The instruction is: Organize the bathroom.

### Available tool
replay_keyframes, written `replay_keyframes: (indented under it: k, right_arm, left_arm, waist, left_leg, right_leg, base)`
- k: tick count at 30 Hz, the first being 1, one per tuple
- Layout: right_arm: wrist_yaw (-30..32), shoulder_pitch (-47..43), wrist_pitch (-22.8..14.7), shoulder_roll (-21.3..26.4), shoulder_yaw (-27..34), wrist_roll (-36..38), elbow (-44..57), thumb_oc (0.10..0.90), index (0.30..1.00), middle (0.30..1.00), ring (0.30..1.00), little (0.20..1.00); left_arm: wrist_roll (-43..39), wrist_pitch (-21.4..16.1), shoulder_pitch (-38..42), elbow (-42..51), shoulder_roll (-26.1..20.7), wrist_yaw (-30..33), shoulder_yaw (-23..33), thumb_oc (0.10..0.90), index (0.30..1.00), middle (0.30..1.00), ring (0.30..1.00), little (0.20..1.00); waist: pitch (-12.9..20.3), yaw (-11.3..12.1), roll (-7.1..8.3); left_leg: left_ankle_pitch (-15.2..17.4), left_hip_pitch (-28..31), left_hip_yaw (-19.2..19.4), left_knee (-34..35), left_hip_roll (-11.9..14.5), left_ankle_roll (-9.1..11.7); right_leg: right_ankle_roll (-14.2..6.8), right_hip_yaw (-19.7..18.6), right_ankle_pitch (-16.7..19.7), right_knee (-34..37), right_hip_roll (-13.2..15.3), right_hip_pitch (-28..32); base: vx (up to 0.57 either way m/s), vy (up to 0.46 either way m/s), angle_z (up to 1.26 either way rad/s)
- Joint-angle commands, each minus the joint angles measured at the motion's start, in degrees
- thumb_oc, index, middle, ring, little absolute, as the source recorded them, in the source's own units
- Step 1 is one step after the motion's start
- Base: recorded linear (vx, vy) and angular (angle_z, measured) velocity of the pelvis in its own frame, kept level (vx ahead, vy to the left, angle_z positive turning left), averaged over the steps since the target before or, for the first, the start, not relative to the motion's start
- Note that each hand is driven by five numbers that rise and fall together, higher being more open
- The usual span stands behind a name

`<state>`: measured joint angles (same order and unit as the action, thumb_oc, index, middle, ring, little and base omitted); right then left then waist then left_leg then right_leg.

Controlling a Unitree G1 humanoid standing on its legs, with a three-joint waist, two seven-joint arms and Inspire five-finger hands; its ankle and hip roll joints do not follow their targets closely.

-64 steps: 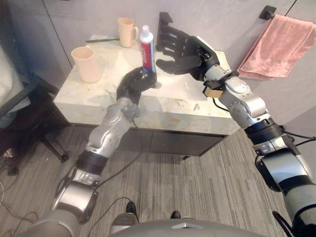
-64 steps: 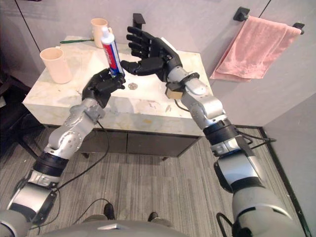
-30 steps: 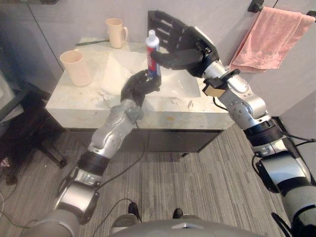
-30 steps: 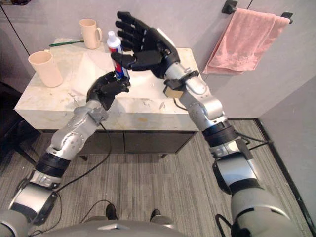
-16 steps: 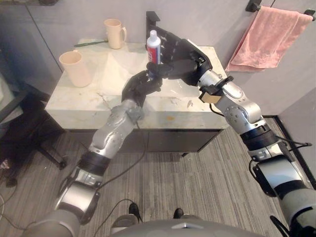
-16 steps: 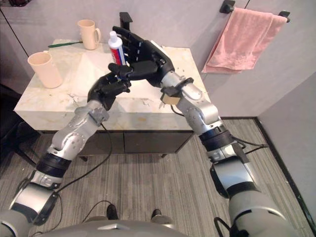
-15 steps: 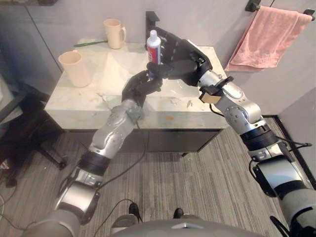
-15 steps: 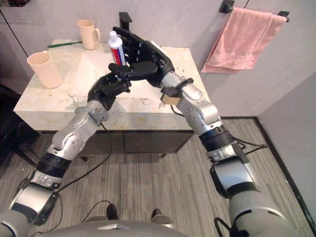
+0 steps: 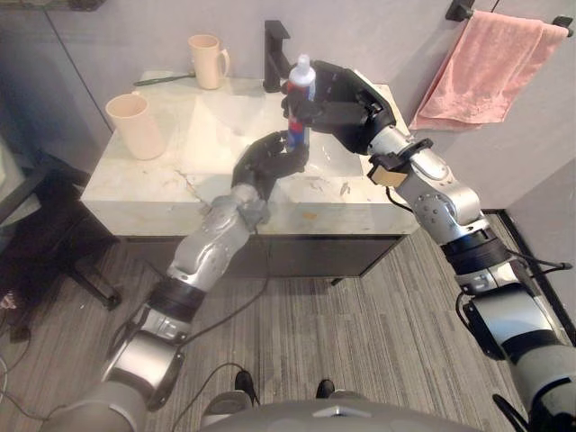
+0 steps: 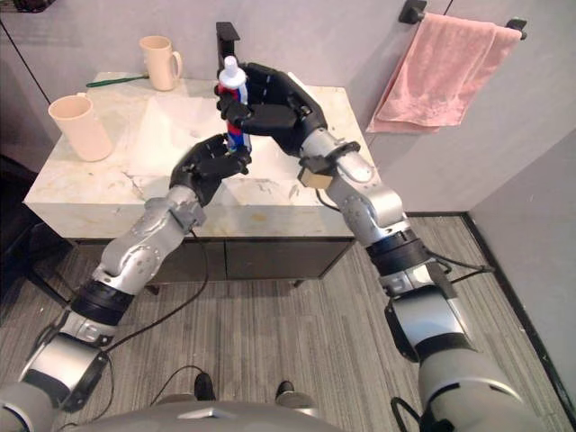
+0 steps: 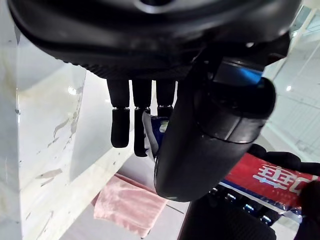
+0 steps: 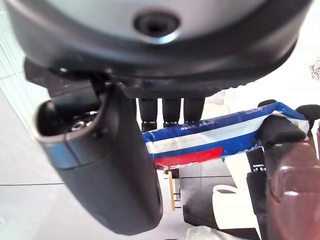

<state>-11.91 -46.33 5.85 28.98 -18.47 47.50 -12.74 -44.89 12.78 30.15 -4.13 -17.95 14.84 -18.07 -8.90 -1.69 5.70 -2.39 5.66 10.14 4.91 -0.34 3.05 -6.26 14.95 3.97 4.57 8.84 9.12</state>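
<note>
Now | left robot hand (image 9: 270,160) curled round toothpaste tube (image 9: 300,101) | right robot hand (image 9: 346,101) curled round it too

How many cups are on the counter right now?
2. One cup stands near the counter's front left corner. The other cup stands at the back left by the wall, next to a green toothbrush. The arms may hide more.

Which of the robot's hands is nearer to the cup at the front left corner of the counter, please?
Left. The left hand holds the toothpaste tube's lower end, closer to that cup; the right hand grips the tube higher up.
</note>
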Motion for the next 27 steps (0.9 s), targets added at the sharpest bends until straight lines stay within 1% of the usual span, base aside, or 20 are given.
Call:
replay_keyframes:
  k: [1,3,4,5,6,7,9,10,13,14,16,17,18,20,21,22,23,24,25,27]
  right_arm:
    - [-2.4,-5.0,-7.5,0.6,3.7,3.2,3.5,0.4,0.3,0.3,0.3,0.3]
    - [-2.4,-4.9,-8.0,0.8,4.0,2.6,3.8,0.4,0.3,0.3,0.3,0.3]
    - [-2.4,-5.0,-8.4,0.9,4.1,2.3,4.3,0.4,0.3,0.3,0.3,0.3]
    - [-2.4,-5.0,-8.6,0.9,4.1,2.0,4.5,0.4,0.3,0.3,0.3,0.3]
    - [-2.4,-5.1,-9.0,1.2,4.2,1.5,4.8,0.4,0.3,0.3,0.3,0.3]
    - [-2.4,-5.2,-9.2,1.2,4.2,1.4,4.9,0.4,0.3,0.3,0.3,0.3]
    - [-2.0,-5.6,-10.7,2.2,4.4,0.2,5.7,0.4,0.3,0.3,0.3,0.3]
    - [-2.0,-5.7,-10.8,2.3,4.4,0.2,5.7,0.4,0.3,0.3,0.3,0.3]
    - [-0.9,-6.6,-12.4,4.3,5.0,-0.6,6.8,0.4,0.3,0.3,0.3,0.3]
    - [-0.8,-6.7,-12.4,4.5,5.1,-0.5,6.9,0.4,0.3,0.3,0.3,0.3]
    - [-0.2,-7.3,-13.6,6.4,5.7,-0.2,7.1,0.4,0.3,0.3,0.3,0.3]
    - [-0.2,-7.3,-13.6,6.4,5.6,-0.2,7.0,0.4,0.3,0.3,0.3,0.3]
    - [0.7,-7.8,-14.5,7.2,5.8,-0.2,6.5,0.4,0.3,0.3,0.3,0.3]
    - [1.3,-8.2,-15.2,8.2,5.9,0.2,5.9,0.4,0.3,0.3,0.3,0.3]
    - [2.0,-8.4,-16.0,9.4,6.1,0.0,5.6,0.4,0.3,0.3,0.3,0.3]
    - [2.2,-8.4,-16.0,9.7,6.2,-0.1,5.5,0.4,0.3,0.3,0.3,0.3]
    - [2.9,-8.6,-16.1,10.6,6.4,0.3,5.5,0.4,0.3,0.3,0.3,0.3]
    - [2.9,-8.6,-16.1,10.8,6.5,0.6,5.5,0.4,0.3,0.3,0.3,0.3]
    - [3.1,-9.0,-16.1,11.2,7.0,0.7,5.3,0.4,0.3,0.3,0.3,0.3]
    - [3.2,-9.4,-16.2,11.5,6.9,1.1,5.0,0.4,0.3,0.3,0.3,0.3]
  left_arm:
    - [2.1,-6.2,9.3,1.2,0.9,1.1,1.2,0.4,0.3,0.3,0.3,0.3]
    - [3.0,-6.2,9.1,1.4,0.9,1.7,1.4,0.4,0.3,0.3,0.3,0.3]
    - [3.7,-6.4,8.9,1.5,0.8,2.3,1.4,0.521,0.481,0.481,0.481,0.481]
    - [4.1,-6.4,8.9,1.5,0.8,2.5,1.4,0.596,0.594,0.594,0.594,0.594]
    - [4.8,-6.2,8.8,1.5,0.6,2.8,1.7,0.761,0.841,0.841,0.841,0.841]
    - [5.1,-6.1,8.7,1.6,0.5,3.0,1.7,0.8,0.9,0.9,0.9,0.9]
    - [6.9,-6.1,7.7,2.5,-1.1,3.5,2.8,0.8,0.9,0.9,0.9,0.9]
    - [6.9,-6.0,7.6,2.6,-1.2,3.3,3.0,0.8,0.9,0.9,0.9,0.9]
    - [7.6,-4.2,5.2,5.0,-4.6,2.3,5.3,0.8,0.9,0.9,0.9,0.9]
    - [7.5,-4.0,4.9,5.2,-5.0,2.1,5.6,0.8,0.9,0.9,0.9,0.9]
    - [6.3,-3.5,2.7,6.5,-7.3,1.1,7.3,0.8,0.9,0.9,0.9,0.9]
    - [6.2,-3.4,2.7,6.5,-7.3,1.1,7.4,0.8,0.9,0.9,0.9,0.9]
    - [5.4,-3.6,1.8,6.7,-8.6,-0.4,8.5,0.8,0.9,0.9,0.9,0.9]
    - [5.6,-3.8,1.5,6.6,-9.1,-1.6,8.9,0.8,0.9,0.9,0.9,0.9]
    - [5.2,-4.1,1.4,6.5,-9.6,-1.9,8.9,0.8,0.9,0.9,0.9,0.9]
    - [5.0,-4.1,1.4,6.5,-9.7,-2.1,8.9,0.8,0.9,0.9,0.9,0.9]
    - [4.9,-4.3,1.4,6.4,-9.9,-2.3,9.0,0.8,0.9,0.9,0.9,0.9]
    - [5.0,-4.3,1.3,6.3,-10.0,-2.3,9.0,0.8,0.9,0.9,0.9,0.9]
    - [5.2,-4.2,1.1,6.3,-10.3,-2.5,9.1,0.8,0.9,0.9,0.9,0.9]
    - [5.1,-4.2,0.7,6.4,-10.5,-2.4,9.3,0.8,0.9,0.9,0.9,0.9]
  waist:
    - [6.6,1.3,-1.0]
    - [6.6,1.2,-1.01]
    - [6.6,1.2,-0.99]
    - [6.6,1.3,-0.99]
    - [6.6,1.3,-0.98]
    - [6.6,1.3,-0.97]
    - [6.7,1.7,-0.96]
    - [6.7,1.8,-0.97]
    - [6.9,3.0,-1.1]
    - [6.9,3.1,-1.08]
    - [7.1,4.2,-1.07]
    - [7.1,4.1,-1.08]
    - [7.3,4.5,-1.19]
    - [7.5,4.3,-1.25]
    - [7.8,4.1,-1.28]
    - [7.9,4.0,-1.29]
    - [8.2,3.9,-1.29]
    - [8.2,3.9,-1.28]
    - [8.5,4.1,-1.12]
    - [8.5,4.5,-0.94]
  left_leg:
    - [4.6,3.9,1.6,-0.5,0.3,-4.0]
    - [4.6,3.9,1.5,-0.5,0.3,-4.1]
    - [4.7,3.9,1.4,-0.5,0.3,-4.1]
    - [4.7,3.9,1.4,-0.5,0.3,-4.1]
    - [4.7,3.9,1.4,-0.5,0.3,-4.0]
    - [4.7,3.9,1.4,-0.5,0.3,-4.0]
    - [4.7,3.8,1.3,-0.5,0.4,-3.9]
    - [4.6,3.8,1.3,-0.5,0.4,-3.9]
    - [4.5,3.5,0.4,-0.4,0.3,-3.9]
    - [4.5,3.5,0.2,-0.3,0.3,-4.0]
    - [4.4,3.2,-1.2,-0.2,0.1,-4.0]
    - [4.3,3.2,-1.2,-0.2,0.1,-4.0]
    - [4.3,2.9,-2.7,-0.1,0.2,-4.0]
    - [4.1,2.7,-4.0,-0.1,0.2,-4.0]
    - [3.9,2.2,-5.5,0.0,0.2,-4.0]
    - [3.8,2.0,-5.9,0.0,0.3,-4.0]
    - [3.6,1.6,-7.1,0.1,0.3,-3.8]
    - [3.6,1.4,-7.4,0.1,0.4,-3.7]
    - [3.3,1.0,-8.4,0.1,0.7,-3.2]
    - [3.2,0.7,-8.9,0.1,0.9,-2.9]
  right_leg:
    - [-4.1,-0.9,-1.2,-6.7,1.7,-4.5]
    - [-4.1,-1.0,-1.2,-6.7,1.6,-4.5]
    - [-4.1,-1.1,-1.2,-6.6,1.6,-4.5]
    - [-4.2,-1.1,-1.2,-6.6,1.7,-4.5]
    - [-4.2,-1.1,-1.1,-6.7,1.7,-4.5]
    - [-4.2,-1.1,-1.1,-6.7,1.7,-4.5]
    - [-4.2,-1.0,-1.2,-6.5,1.6,-4.4]
    - [-4.2,-1.0,-1.2,-6.5,1.6,-4.3]
    - [-4.1,-0.2,-1.0,-7.0,2.0,-4.2]
    - [-4.1,-0.1,-1.0,-7.1,2.1,-4.2]
    - [-4.0,-0.1,-1.0,-7.4,2.1,-4.2]
    - [-4.0,0.0,-1.0,-7.4,2.1,-4.2]
    - [-3.7,-1.5,-1.7,-6.9,1.4,-4.1]
    - [-3.5,-3.6,-2.3,-6.6,0.4,-4.0]
    - [-3.2,-6.0,-2.9,-6.4,-0.7,-4.0]
    - [-3.1,-6.4,-3.1,-6.4,-0.9,-4.0]
    - [-2.6,-7.6,-3.6,-6.3,-1.6,-3.9]
    - [-2.5,-7.8,-3.7,-6.3,-1.8,-3.9]
    - [-1.8,-7.8,-4.0,-5.6,-2.6,-3.6]
    - [-1.5,-7.5,-4.1,-5.2,-2.9,-3.4]
  base:
    - [0.0,-0.004,-0.03]
    - [0.0,-0.004,-0.02]
    - [0.0,0.0,0.0]
    - [0.0,0.0,0.0]
    - [0.0,0.0,0.0]
    - [-0.04,-0.036,-0.03]
    - [-0.04,-0.035,-0.02]
    - [-0.04,-0.033,0.0]
    - [-0.05,-0.048,0.02]
    - [-0.07,-0.095,0.08]
    - [-0.06,-0.101,0.11]
    - [-0.09,-0.138,0.18]
    - [-0.09,-0.147,0.24]
    - [-0.11,-0.163,0.37]
    - [-0.09,-0.123,0.51]
    - [-0.14,-0.188,0.68]
    - [-0.09,-0.129,0.6]
    - [-0.17,-0.237,0.71]
    - [-0.11,-0.166,0.61]
    - [-0.14,-0.213,0.62]
